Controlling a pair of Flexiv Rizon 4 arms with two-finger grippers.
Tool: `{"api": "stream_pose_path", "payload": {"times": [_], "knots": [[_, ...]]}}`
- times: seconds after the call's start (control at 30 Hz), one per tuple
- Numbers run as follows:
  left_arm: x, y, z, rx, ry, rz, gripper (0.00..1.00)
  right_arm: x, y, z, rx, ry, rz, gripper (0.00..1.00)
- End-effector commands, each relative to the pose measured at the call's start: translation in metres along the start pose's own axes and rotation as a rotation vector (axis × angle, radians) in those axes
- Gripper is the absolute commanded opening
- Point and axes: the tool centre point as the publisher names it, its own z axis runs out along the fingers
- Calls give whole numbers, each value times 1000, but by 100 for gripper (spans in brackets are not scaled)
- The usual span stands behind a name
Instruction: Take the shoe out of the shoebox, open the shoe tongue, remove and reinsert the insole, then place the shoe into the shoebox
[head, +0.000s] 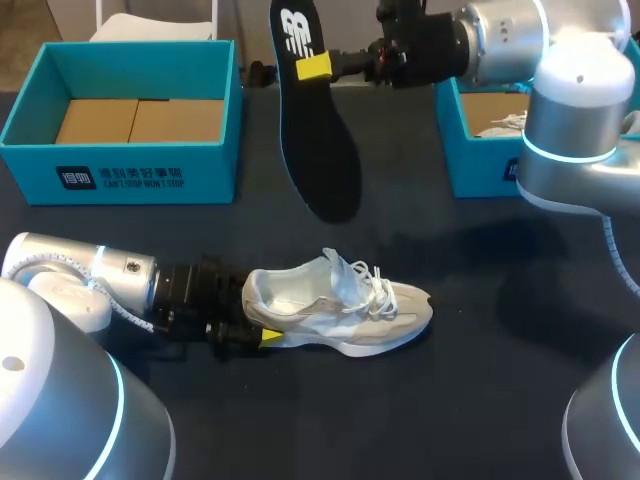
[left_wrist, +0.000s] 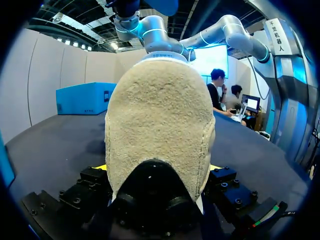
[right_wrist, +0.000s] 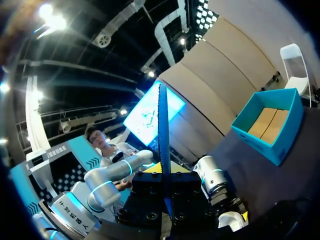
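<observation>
Shoe (head: 345, 305) (pale suede, mesh) heel clamped by left claw (head: 258, 315); right claw (head: 316, 68) pinches flat black insole (head: 318, 150)

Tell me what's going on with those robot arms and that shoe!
The right gripper is holding the black insole up in the air over the table. The left gripper is clamped on the heel of the white shoe, which lies on the table, outside the open teal box. So the insole is out of the shoe and has not yet been put back in.
</observation>
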Motion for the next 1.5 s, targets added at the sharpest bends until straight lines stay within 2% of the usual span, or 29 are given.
{"api": "stream_pose_path", "payload": {"times": [0.03, 0.4, 0.7, 0.97, 1.23, 1.5], "knots": [[-2, 3, 2, 0, 0, 0, 0, 0, -1, -3, -10, -9, 23, 0], [-2, 3, 2, 0, 0, 0, 0, 18, 4, -34, -65, -114, 59, 0], [-2, 3, 2, 0, 0, 0, 0, 52, 5, -50, -92, -197, 67, 0], [-2, 3, 2, 0, 0, 0, 0, 85, 2, -47, -127, -224, 67, 0], [-2, 3, 2, 0, 0, 0, 0, 104, -9, -34, -174, -186, 124, 0], [-2, 3, 2, 0, 0, 0, 0, 122, -25, -19, -188, -199, 154, 0]]}}
